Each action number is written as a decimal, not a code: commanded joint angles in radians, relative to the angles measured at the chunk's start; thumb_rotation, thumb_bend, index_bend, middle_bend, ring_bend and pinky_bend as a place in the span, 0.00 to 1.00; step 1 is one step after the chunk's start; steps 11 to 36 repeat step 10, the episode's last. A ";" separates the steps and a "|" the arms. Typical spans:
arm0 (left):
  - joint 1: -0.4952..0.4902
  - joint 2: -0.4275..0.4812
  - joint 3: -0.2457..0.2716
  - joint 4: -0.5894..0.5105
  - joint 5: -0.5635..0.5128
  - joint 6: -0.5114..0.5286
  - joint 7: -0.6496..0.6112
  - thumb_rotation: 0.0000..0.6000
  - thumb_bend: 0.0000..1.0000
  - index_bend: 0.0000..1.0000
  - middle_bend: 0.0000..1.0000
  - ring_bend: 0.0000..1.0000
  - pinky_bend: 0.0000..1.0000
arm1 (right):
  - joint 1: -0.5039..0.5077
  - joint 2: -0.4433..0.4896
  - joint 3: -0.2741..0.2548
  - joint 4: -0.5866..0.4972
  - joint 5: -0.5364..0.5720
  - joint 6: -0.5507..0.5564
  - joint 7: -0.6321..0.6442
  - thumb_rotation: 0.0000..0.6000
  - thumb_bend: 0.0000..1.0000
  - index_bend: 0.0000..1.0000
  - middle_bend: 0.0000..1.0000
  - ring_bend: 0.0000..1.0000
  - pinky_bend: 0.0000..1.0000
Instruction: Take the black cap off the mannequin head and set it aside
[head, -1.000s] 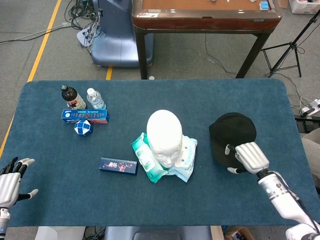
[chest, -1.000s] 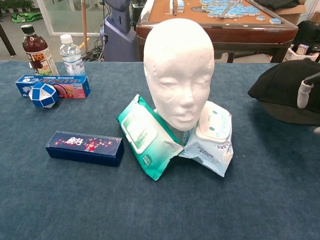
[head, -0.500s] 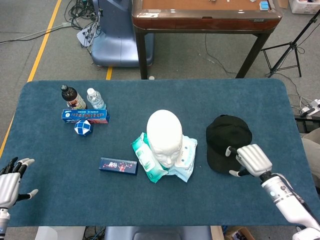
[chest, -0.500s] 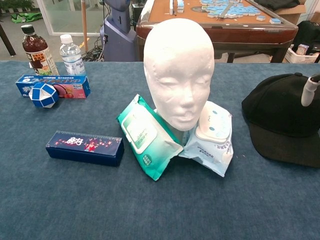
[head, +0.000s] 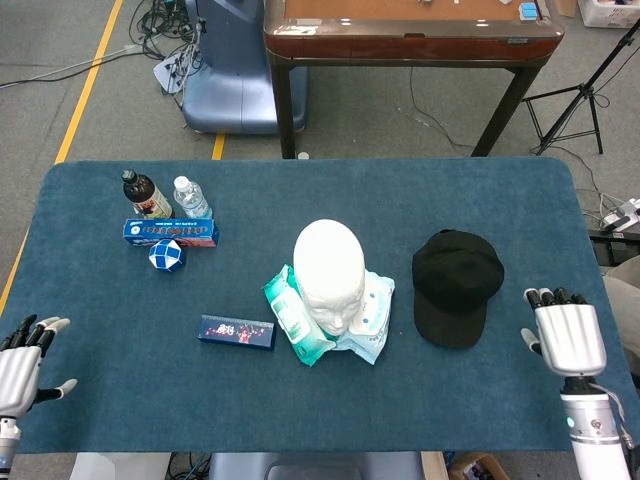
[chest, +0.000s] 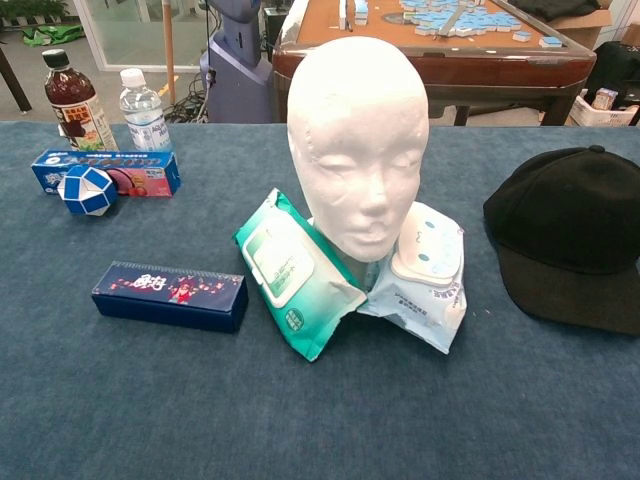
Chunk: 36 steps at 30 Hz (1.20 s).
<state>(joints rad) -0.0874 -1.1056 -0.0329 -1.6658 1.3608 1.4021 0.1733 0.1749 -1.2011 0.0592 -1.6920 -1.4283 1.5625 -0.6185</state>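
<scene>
We are looking at a task that appears finished: the black cap (head: 456, 286) is lying flat on the blue table (head: 300, 400), to the right of the mannequin head (head: 329, 271) and apart from it, and the head is standing bare on the wipe packs (chest: 296, 268). Nothing is gripping the cap now. Judging from this, we are seeing nothing left to do beyond parking the arms.

Our right hand (head: 566, 335) is hanging near the table's right edge, empty, fingers extended side by side with the thumb out, right of the cap and not touching it. Our left hand (head: 22, 362) is waiting at the near left corner, fingers spread, holding nothing.

Compared with half a second ago, the right hand has let go of the cap's brim and drawn back to the right and nearer; it has left the chest view altogether. The cap is sitting where it was then, and the left hand has not shifted.
</scene>
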 joint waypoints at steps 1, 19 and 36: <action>0.000 -0.002 0.001 0.000 0.007 0.004 0.001 1.00 0.07 0.20 0.18 0.06 0.18 | -0.051 -0.023 0.002 0.045 -0.025 0.057 0.115 1.00 0.00 0.42 0.51 0.42 0.56; 0.004 -0.009 0.014 0.009 0.061 0.029 -0.010 1.00 0.07 0.21 0.19 0.06 0.18 | -0.070 -0.001 0.028 0.076 -0.018 0.059 0.232 1.00 0.00 0.42 0.50 0.41 0.56; 0.004 -0.009 0.014 0.009 0.061 0.029 -0.010 1.00 0.07 0.21 0.19 0.06 0.18 | -0.070 -0.001 0.028 0.076 -0.018 0.059 0.232 1.00 0.00 0.42 0.50 0.41 0.56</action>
